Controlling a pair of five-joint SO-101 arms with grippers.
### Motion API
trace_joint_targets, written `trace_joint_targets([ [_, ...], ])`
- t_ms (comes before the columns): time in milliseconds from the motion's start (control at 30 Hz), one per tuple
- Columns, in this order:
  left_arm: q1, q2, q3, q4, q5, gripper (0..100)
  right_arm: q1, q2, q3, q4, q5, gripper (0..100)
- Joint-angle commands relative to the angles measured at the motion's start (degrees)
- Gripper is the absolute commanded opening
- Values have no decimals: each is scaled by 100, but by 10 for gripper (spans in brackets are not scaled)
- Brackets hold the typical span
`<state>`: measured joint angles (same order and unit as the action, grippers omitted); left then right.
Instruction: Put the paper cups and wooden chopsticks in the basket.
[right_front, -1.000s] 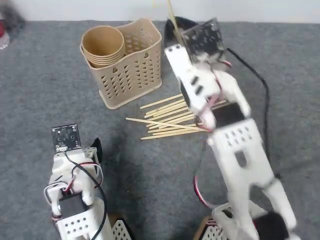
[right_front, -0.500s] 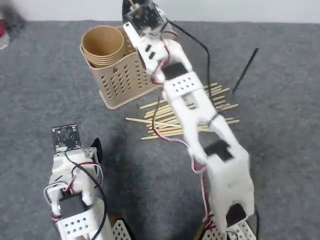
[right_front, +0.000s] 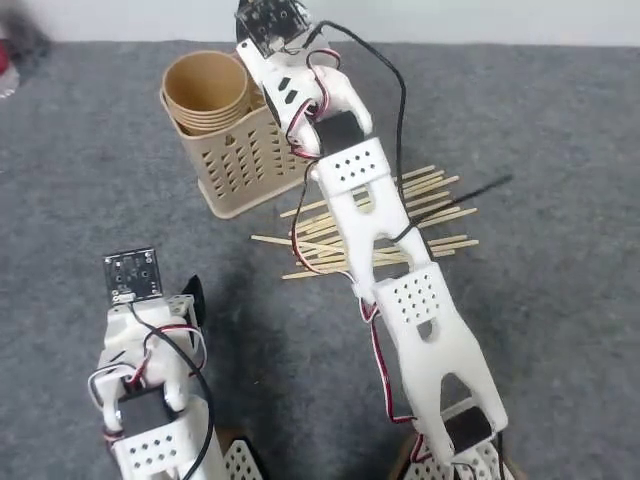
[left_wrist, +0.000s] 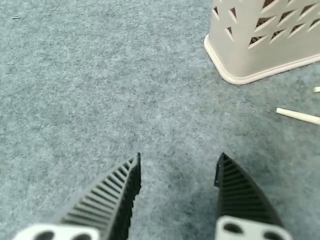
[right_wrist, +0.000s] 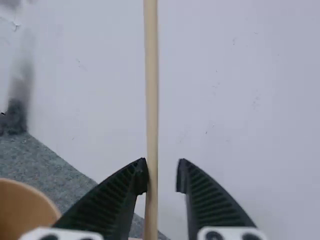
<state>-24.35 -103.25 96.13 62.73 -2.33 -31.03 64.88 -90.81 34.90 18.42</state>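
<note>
"Chopstick (right_wrist: 150, 75) first: where does it stand?"

"Upright at the right gripper (right_wrist: 161, 175), leaning against one jaw. The other jaw stands off it with a clear gap, so the jaws are apart and nothing clamps the stick. A white wall (right_wrist: 250, 75) is behind it, and the rim of a paper cup shows just below."

"And is that over the basket (right_front: 250, 160)?"

"In the high view the right arm stretches to the far side, with its wrist above the basket's far right corner. I cannot see the stick's lower end, so I cannot tell whether it is already inside."

"What about the rest of the load?"

"The paper cups (right_front: 205, 90) sit nested in the basket's left part, so that half looks done. The loose chopsticks (right_front: 440, 190) lie scattered on the grey carpet (right_front: 100, 180), right of the basket and nearer."

"So which step is this?"

"I judge it to be the drop of one chopstick into the basket. The next move calls for lifting clear, swinging near and right to the pile, and closing low on a single stick."

"And the left gripper (left_wrist: 177, 172)?"

"It is on the near left, low over the carpet with its jaws apart and holding nothing. The basket's near corner is ahead of it."
</note>
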Motion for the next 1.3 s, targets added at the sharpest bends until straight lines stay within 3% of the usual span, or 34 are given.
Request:
trace_joint_targets([
  [0, 26, -105, -22, -123, -26, 237, -92, -215, -563, 523, 79, 180],
  [367, 26, -105, -22, -132, -26, 237, 119, -1402, -554, 1525, 70, 121],
  [800, -9, -105, -119, -79, 18, 239, 382, -3582, -519, 4558, 114, 118],
  [1033, 26, -88, -708, 246, -18, 239, 1218, -4136, -519, 6800, 105, 118],
  [1267, 53, -70, -1868, 695, -176, 240, 2484, -4374, 1081, 6818, 79, 117],
])
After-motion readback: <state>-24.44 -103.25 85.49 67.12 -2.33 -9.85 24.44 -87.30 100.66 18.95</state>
